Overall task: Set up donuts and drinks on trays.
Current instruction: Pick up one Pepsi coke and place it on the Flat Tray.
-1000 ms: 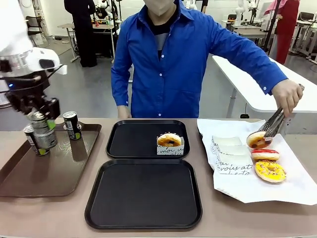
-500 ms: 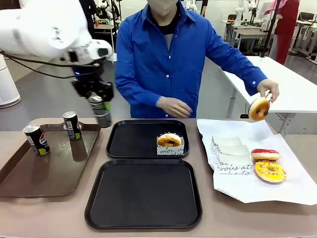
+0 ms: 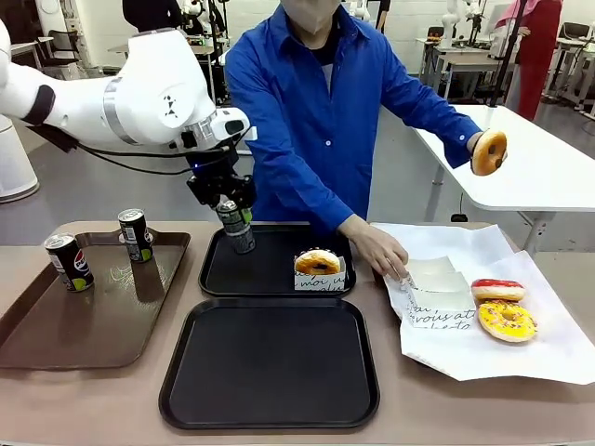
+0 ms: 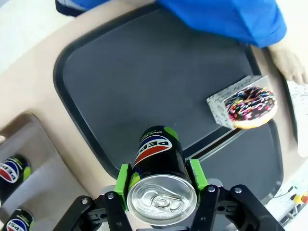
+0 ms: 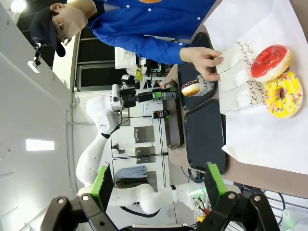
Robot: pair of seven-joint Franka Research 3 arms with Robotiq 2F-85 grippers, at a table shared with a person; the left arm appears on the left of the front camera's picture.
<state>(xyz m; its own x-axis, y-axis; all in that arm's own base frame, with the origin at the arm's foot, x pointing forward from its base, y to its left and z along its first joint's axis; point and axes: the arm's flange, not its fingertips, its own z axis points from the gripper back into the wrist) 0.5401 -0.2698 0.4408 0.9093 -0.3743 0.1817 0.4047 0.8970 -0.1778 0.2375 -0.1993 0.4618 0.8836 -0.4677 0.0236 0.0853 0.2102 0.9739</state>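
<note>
My left gripper is shut on a black Pepsi can and holds it, slightly tilted, low over the left part of the far black tray. In the left wrist view the green pads clamp the can just below its silver top. A sprinkled donut in a white sleeve sits on that tray's right side. The near black tray is bare. My right gripper is open, with nothing between its fingers. The person holds a glazed donut up at the right.
A brown tray at the left carries two more cans. On the white paper at the right lie a red donut, a yellow donut and paper sleeves, with the person's other hand on them.
My left arm carried the can rightward from over the brown tray to the far black tray. The person lifted a donut off the paper and reached the other hand to the sleeves.
</note>
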